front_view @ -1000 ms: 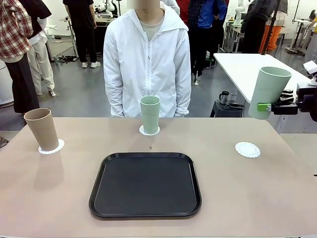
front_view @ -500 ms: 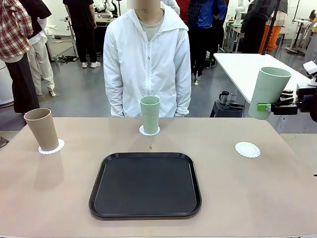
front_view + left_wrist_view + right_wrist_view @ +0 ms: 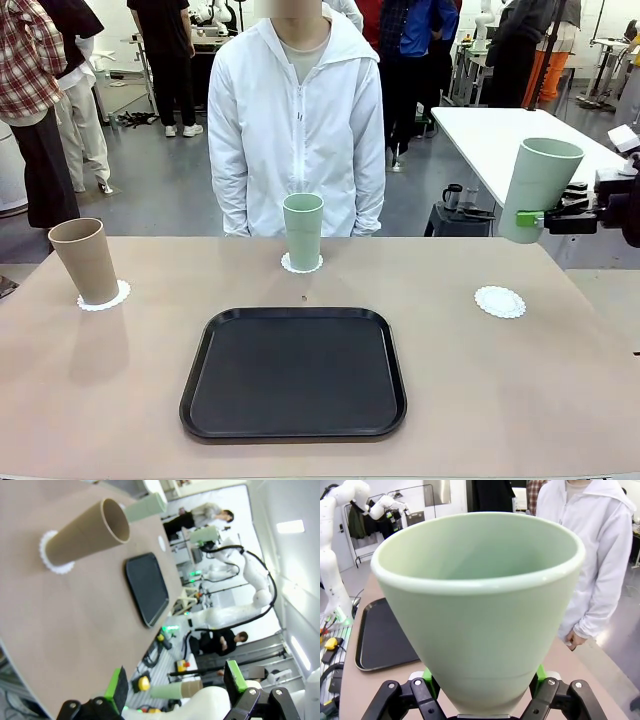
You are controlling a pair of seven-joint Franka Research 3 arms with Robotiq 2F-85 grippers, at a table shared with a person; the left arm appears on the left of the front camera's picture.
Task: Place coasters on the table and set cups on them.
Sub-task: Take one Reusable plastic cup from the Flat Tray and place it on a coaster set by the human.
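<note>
**Third cup held off the table's right edge**

Nearest lies the black tray (image 3: 293,372) on the table (image 3: 520,400). Beyond it: tan cup (image 3: 85,260) on its coaster (image 3: 104,296) far left, green cup (image 3: 302,231) on a doily (image 3: 301,264) behind, bare coaster (image 3: 500,301) right. Above that, the right gripper (image 3: 533,217) clamps a pale green cup (image 3: 538,189), tilted. The left gripper (image 3: 177,685) stands wide, empty.

the right gripper (image 3: 524,217) is drifting slightly down with its pale green cup (image 3: 538,188), staying clamped near the base, above the table's far-right edge.
</note>
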